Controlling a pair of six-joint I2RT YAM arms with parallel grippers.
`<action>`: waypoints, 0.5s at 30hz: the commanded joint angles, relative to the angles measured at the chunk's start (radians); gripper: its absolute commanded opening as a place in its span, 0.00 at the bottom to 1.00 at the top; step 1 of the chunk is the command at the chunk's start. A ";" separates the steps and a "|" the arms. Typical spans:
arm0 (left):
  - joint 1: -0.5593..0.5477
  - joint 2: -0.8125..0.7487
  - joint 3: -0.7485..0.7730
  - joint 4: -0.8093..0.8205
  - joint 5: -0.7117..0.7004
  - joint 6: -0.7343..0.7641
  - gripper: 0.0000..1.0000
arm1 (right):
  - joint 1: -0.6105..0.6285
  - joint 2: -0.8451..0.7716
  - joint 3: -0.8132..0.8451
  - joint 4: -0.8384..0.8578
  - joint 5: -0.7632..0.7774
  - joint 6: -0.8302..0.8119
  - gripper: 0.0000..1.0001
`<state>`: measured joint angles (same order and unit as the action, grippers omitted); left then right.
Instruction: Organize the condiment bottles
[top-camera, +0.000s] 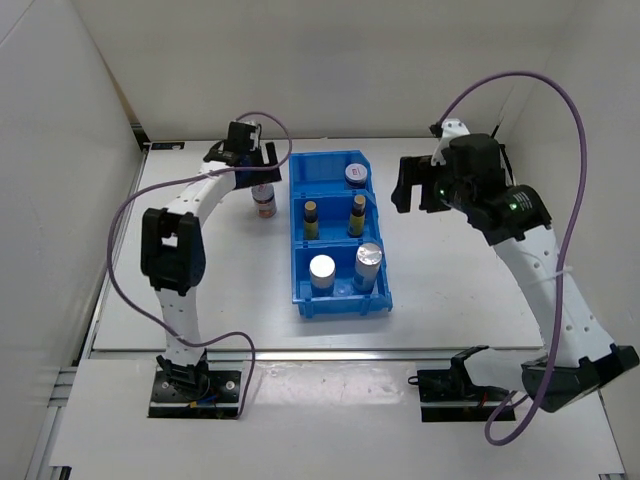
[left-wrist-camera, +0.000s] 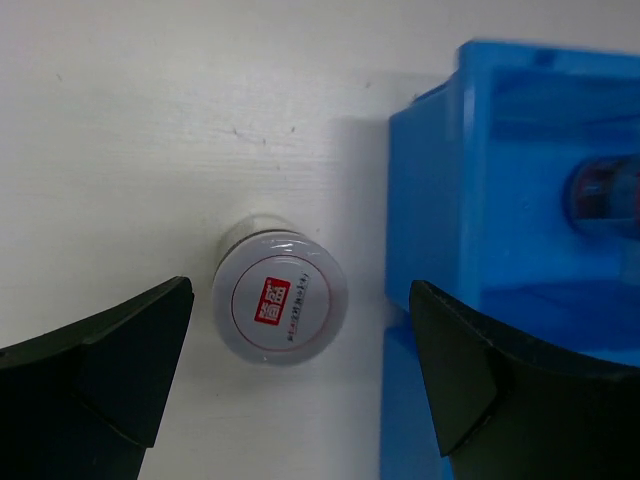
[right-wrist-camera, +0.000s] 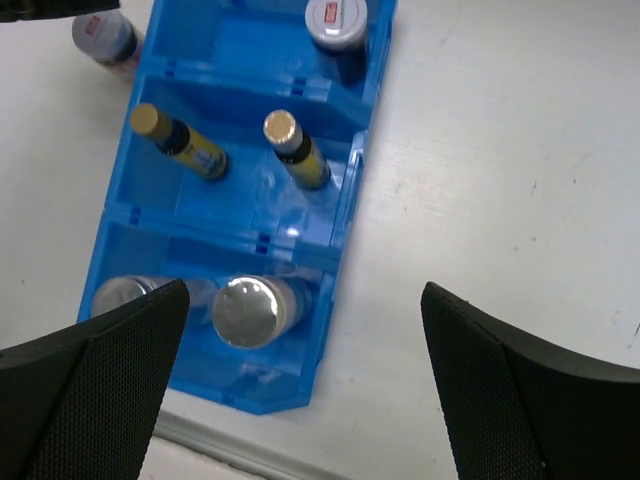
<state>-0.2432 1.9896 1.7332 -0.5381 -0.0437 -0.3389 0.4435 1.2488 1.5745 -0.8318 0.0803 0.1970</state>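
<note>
The blue bin (top-camera: 298, 262) holds two silver-topped cylinders (top-camera: 322, 270) (top-camera: 368, 260) in its near compartment, two amber bottles (top-camera: 311, 218) (top-camera: 357, 214) in the middle and one squat jar (top-camera: 357, 174) at the far right. The other squat jar (top-camera: 264, 200) stands on the table left of the bin; its red-marked lid (left-wrist-camera: 280, 297) shows in the left wrist view. My left gripper (top-camera: 247, 158) is open above it, fingers either side, not touching. My right gripper (top-camera: 404, 185) is open and empty, raised right of the bin (right-wrist-camera: 120, 170).
White walls close the table at the back and left. The table's near edge (top-camera: 340, 352) runs just below the bin. Purple cables loop over both arms.
</note>
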 joint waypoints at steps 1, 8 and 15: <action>-0.007 0.031 0.051 -0.072 0.018 -0.025 1.00 | 0.001 -0.103 -0.010 -0.035 -0.040 0.018 1.00; -0.034 0.153 0.074 -0.072 -0.051 -0.025 1.00 | 0.001 -0.172 -0.060 -0.064 -0.063 0.007 1.00; -0.044 0.164 0.063 -0.072 -0.128 -0.023 0.74 | 0.001 -0.230 -0.111 -0.084 -0.074 -0.002 1.00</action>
<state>-0.2825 2.1830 1.7615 -0.6197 -0.1177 -0.3679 0.4435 1.0355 1.4891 -0.9005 0.0227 0.2024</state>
